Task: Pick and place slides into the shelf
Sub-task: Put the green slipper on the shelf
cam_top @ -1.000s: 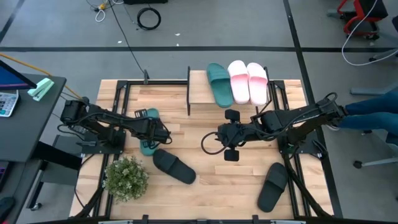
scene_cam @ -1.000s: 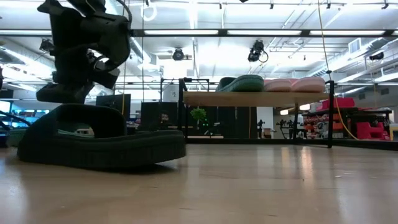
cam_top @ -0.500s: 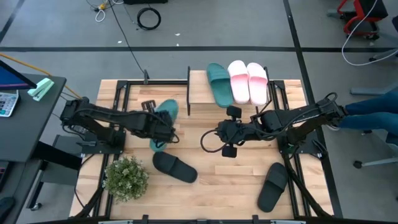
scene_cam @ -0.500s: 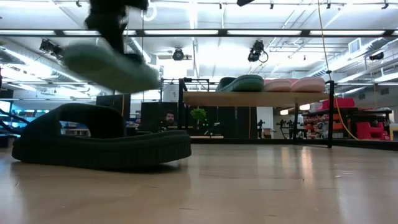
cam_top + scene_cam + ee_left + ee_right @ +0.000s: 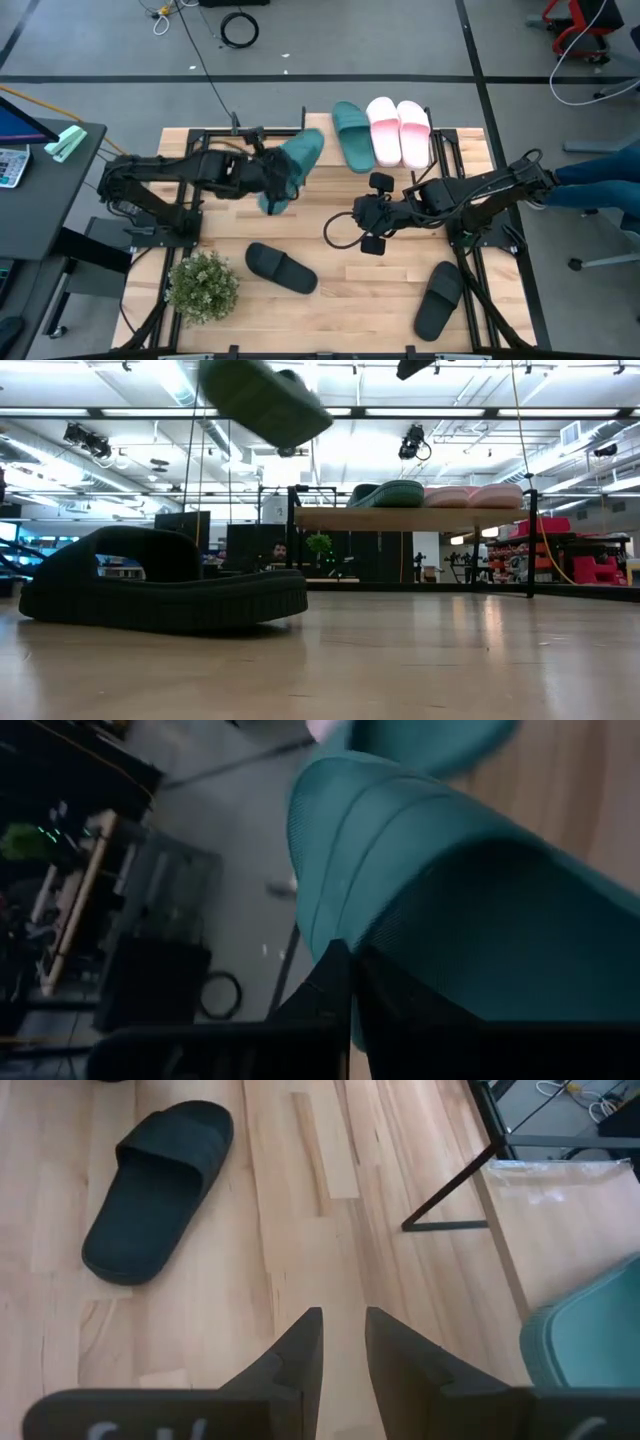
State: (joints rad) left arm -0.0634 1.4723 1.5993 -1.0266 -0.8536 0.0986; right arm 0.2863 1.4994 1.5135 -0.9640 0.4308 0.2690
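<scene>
My left gripper (image 5: pixel 268 178) is shut on a teal slide (image 5: pixel 298 160) and carries it in the air just left of the shelf (image 5: pixel 320 150), high in the low view (image 5: pixel 265 400). The shelf's plank top bears another teal slide (image 5: pixel 350 135) and two pink slides (image 5: pixel 398 130), soles down. Two black slides lie on the table, one near the middle (image 5: pixel 280 268) and one at the near right (image 5: pixel 440 298). My right gripper (image 5: pixel 360 215) hovers mid-table in front of the shelf, its fingers a narrow gap apart (image 5: pixel 342 1345) and holding nothing. My left gripper holds the teal slide beside its ribbed strap (image 5: pixel 400 860); the fingers (image 5: pixel 335 985) cover the exact spot. It comes at the slide from the table's left. The slide is lifted clear of the table and tilted, its far end (image 5: pixel 310 142) toward the shelf.
A small potted plant (image 5: pixel 203 285) stands at the table's near left corner. The shelf's black wire legs (image 5: pixel 450 1190) stand close beyond my right gripper. Bare tabletop (image 5: pixel 330 290) lies between the two black slides.
My left gripper has lifted the teal slide off the table, where it lay beside the middle black slide, and carried it up and toward the far right, toward the shelf. The slide has tilted as it rose. The right arm has stayed nearly in place.
</scene>
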